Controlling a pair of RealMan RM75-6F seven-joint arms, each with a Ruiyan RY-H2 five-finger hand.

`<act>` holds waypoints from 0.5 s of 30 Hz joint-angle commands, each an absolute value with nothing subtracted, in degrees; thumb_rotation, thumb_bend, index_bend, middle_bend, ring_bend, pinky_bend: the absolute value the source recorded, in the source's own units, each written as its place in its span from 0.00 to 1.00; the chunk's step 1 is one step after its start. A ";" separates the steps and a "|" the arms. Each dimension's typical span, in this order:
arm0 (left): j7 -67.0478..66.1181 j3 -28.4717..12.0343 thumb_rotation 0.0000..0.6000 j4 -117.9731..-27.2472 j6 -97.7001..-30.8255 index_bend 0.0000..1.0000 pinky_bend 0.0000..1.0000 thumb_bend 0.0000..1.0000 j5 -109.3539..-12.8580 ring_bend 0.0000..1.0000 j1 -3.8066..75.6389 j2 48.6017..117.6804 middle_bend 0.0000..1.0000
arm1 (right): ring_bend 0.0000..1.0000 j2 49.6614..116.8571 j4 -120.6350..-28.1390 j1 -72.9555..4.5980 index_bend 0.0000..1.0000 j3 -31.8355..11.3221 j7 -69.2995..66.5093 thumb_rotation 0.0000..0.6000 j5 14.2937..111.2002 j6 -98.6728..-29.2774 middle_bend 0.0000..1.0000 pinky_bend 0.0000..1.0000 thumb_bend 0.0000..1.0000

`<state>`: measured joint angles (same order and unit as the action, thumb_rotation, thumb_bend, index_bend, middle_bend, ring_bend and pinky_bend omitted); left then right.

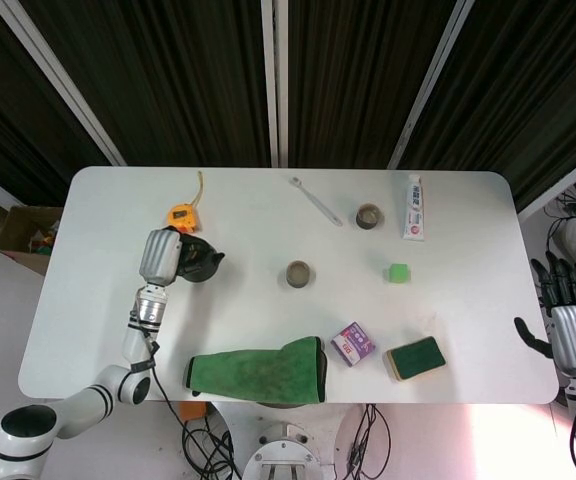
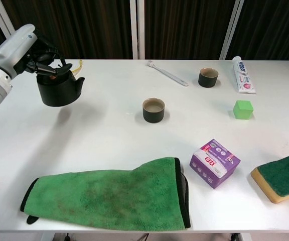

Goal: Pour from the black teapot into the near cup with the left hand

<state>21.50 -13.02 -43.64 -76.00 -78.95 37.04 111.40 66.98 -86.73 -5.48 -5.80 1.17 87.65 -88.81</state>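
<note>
My left hand (image 1: pixel 161 256) (image 2: pixel 21 49) grips the black teapot (image 1: pixel 198 263) (image 2: pixel 59 89) from above and holds it upright over the left part of the table, spout toward the right. The near cup (image 1: pixel 299 273) (image 2: pixel 153 110), dark with a pale inside, stands at the table's middle, well to the right of the teapot. A second dark cup (image 1: pixel 369 215) (image 2: pixel 208 77) stands farther back. My right hand (image 1: pixel 574 318) hangs off the table's right edge with its fingers apart and nothing in it.
A yellow tape measure (image 1: pixel 183 215) lies just behind the teapot. A green cloth (image 2: pixel 109 193), purple box (image 2: pixel 214 162) and sponge (image 2: pixel 282 176) lie along the front edge. A green cube (image 2: pixel 243 109) and toothpaste tube (image 2: pixel 243 75) sit at the back right, a white toothbrush at the back middle.
</note>
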 commanded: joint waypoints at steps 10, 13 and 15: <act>26.57 -10.04 1.00 -33.96 -76.50 1.00 0.60 0.27 -81.27 1.00 34.77 114.62 1.00 | 0.00 66.95 -87.73 -5.33 0.00 -5.62 2.90 1.00 87.58 -88.74 0.00 0.00 0.22; 27.91 -9.52 1.00 -31.56 -75.96 1.00 0.60 0.27 -81.57 1.00 34.57 115.87 1.00 | 0.00 67.09 -87.80 -5.39 0.00 -5.56 3.19 1.00 87.58 -88.57 0.00 0.00 0.22; 28.72 -9.32 1.00 -30.05 -75.81 1.00 0.60 0.26 -81.76 1.00 34.54 116.72 1.00 | 0.00 67.16 -87.84 -5.44 0.00 -5.54 3.37 1.00 87.54 -88.43 0.00 0.00 0.22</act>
